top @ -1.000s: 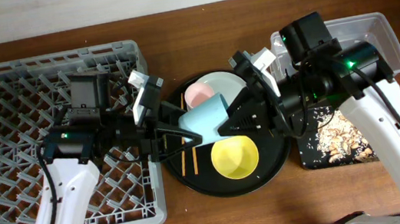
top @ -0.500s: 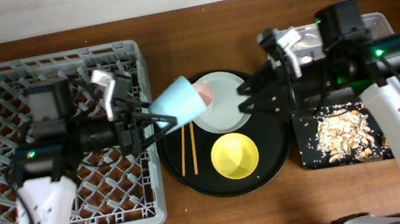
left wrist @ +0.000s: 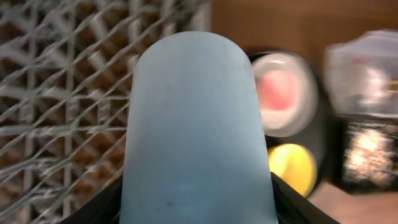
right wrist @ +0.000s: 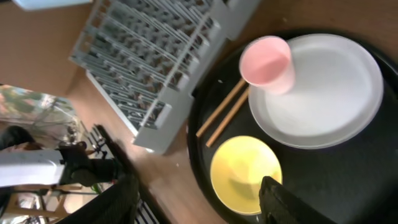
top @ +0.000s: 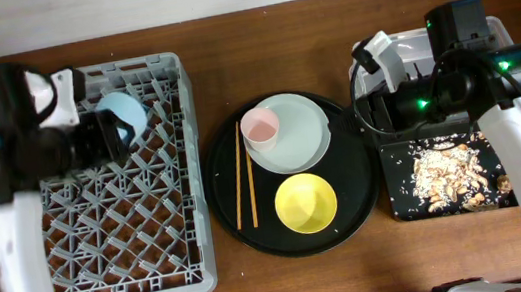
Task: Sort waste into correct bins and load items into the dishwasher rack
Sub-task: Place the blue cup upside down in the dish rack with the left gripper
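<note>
My left gripper is shut on the small blue cup and holds it over the far part of the grey dishwasher rack. The cup fills the left wrist view. My right gripper is open and empty, between the round tray and the bins; its fingers frame the right wrist view. The pink cup stands on the pale plate, beside the yellow bowl and two chopsticks. Food scraps lie in the black rectangular tray. Tissue and gold wrapper are out of view.
Plate, cup, bowl and chopsticks sit on a big round black tray. The clear tub lies behind the black tray, largely covered by my right arm. The right wrist view shows the rack's corner near the tray.
My left gripper carried the blue cup left from above the round tray to over the rack. My right arm drew back to the right, toward the bins.
</note>
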### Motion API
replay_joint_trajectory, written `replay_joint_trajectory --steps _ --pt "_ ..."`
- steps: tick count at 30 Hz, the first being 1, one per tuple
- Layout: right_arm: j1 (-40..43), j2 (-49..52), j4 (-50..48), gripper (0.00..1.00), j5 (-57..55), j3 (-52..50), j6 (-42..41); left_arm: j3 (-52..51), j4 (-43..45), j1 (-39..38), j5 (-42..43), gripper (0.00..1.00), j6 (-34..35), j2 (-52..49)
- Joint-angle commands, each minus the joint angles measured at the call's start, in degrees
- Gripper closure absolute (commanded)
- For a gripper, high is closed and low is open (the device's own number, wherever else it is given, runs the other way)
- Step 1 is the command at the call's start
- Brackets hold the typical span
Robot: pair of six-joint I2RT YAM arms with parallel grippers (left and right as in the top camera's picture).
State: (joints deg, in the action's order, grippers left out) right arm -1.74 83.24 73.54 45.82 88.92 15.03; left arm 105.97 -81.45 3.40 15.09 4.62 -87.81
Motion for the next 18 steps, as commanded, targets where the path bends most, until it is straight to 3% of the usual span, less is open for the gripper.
replay_joint_trajectory --steps 1,7,17,18 --pt "0.26 0.50 0.61 0.36 -4.52 -0.46 -0.57 0.24 -1.36 0.15 -6.40 0.68 1.14 -10.84" --pt "0.26 0.50 0.61 0.35 -4.52 -0.68 -0.57 0.24 3.48 0.15 -6.38 0.70 1.20 -23.39" --pt "0.26 0.50 -0.11 0.35 -4.52 -3.52 -0.55 0.24 3.91 0.15 -13.14 0.71 3.13 -25.75" --pt "0.26 0.50 -0.74 0.35 -4.52 -4.52 -0.52 0.24 3.82 0.15 -12.98 0.63 3.10 -25.75"
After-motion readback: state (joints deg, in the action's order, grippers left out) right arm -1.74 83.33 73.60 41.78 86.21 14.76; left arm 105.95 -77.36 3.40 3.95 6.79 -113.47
